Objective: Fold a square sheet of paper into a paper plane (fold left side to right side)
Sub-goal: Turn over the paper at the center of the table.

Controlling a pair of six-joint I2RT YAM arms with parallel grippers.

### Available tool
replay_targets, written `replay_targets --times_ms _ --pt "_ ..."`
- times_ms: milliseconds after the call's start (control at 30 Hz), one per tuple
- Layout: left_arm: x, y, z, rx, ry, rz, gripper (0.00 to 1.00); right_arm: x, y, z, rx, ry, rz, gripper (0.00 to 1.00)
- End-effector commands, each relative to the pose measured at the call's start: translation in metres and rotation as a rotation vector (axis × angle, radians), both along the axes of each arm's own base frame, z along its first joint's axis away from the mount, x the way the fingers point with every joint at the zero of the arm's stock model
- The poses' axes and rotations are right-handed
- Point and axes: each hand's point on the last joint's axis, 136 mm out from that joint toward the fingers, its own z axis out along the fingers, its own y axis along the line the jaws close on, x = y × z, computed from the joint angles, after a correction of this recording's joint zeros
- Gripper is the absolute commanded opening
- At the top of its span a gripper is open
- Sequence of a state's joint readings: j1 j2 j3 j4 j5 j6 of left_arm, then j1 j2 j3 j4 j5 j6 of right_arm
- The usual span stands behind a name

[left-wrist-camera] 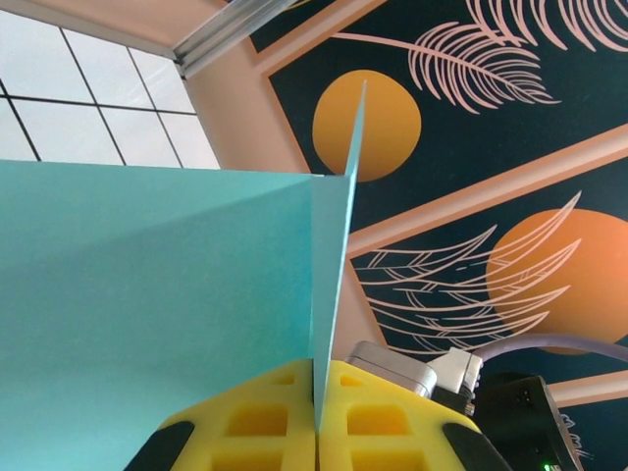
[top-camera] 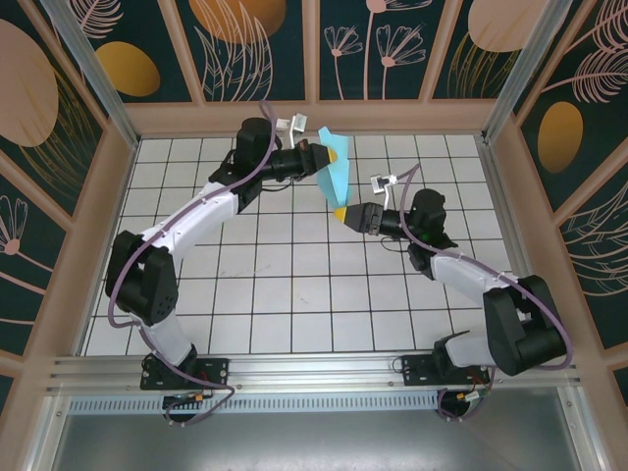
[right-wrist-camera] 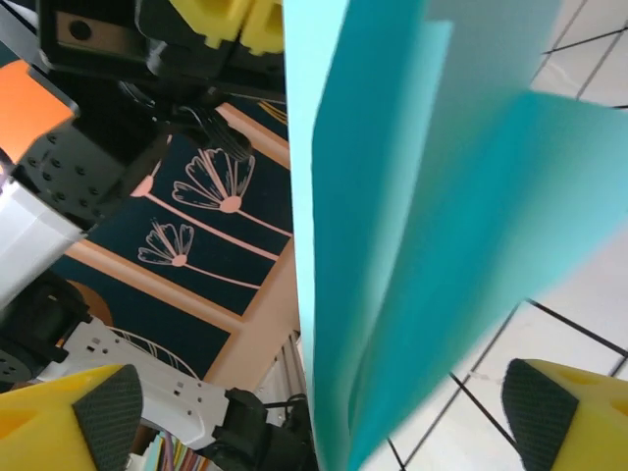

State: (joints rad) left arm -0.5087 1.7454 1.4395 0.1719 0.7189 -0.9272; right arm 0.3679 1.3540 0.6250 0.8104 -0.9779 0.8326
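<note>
Paper plane (top-camera: 337, 172) above tiled table (top-camera: 294, 285), floral walls (top-camera: 265, 39)

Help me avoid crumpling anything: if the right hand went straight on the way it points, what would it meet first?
Probably the turquoise paper plane pinched in the left hand: it sits just ahead of the open right hand.

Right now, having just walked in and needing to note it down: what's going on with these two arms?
The left fingers are shut on the folded turquoise paper and hold it in the air above the far part of the tiled table. The right fingers are wide open at the paper's lower end. The paper hangs between them without being gripped.
</note>
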Motion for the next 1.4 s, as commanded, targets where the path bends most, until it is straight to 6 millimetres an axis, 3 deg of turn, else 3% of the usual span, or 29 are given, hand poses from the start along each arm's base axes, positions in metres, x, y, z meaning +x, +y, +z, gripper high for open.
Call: replay_targets --times_ms 0,367,567,667,700,833,933,1167,1367 --pt "-0.009 0.002 0.017 -0.054 -0.019 -0.036 0.08 0.001 0.010 0.023 0.042 -0.070 0.041 0.90" --pt "-0.013 -0.001 0.010 -0.075 0.007 -0.070 0.10 0.004 0.014 0.019 0.027 -0.047 0.044 0.37" --pt "-0.010 0.003 0.008 -0.013 -0.020 -0.041 0.27 0.009 0.012 0.007 -0.034 -0.029 0.012 0.20" --pt "-0.004 0.010 -0.001 0.033 -0.019 -0.010 0.40 0.012 0.011 0.003 -0.073 -0.029 -0.004 0.16" --pt "-0.007 0.016 0.009 0.034 -0.041 0.003 0.42 0.013 0.010 0.001 -0.090 -0.029 -0.012 0.15" --pt "-0.002 0.045 0.003 0.104 -0.046 0.091 0.52 0.019 0.006 -0.011 -0.166 -0.020 -0.042 0.13" --pt "-0.001 0.079 -0.004 0.187 -0.060 0.196 0.62 0.026 0.000 -0.025 -0.271 -0.014 -0.090 0.10" --pt "-0.012 0.157 -0.016 0.458 -0.141 0.480 0.71 0.049 -0.030 -0.065 -0.756 -0.034 -0.314 0.01" --pt "-0.030 0.188 -0.014 0.511 -0.192 0.598 0.72 0.053 -0.053 -0.083 -1.192 -0.102 -0.462 0.00"
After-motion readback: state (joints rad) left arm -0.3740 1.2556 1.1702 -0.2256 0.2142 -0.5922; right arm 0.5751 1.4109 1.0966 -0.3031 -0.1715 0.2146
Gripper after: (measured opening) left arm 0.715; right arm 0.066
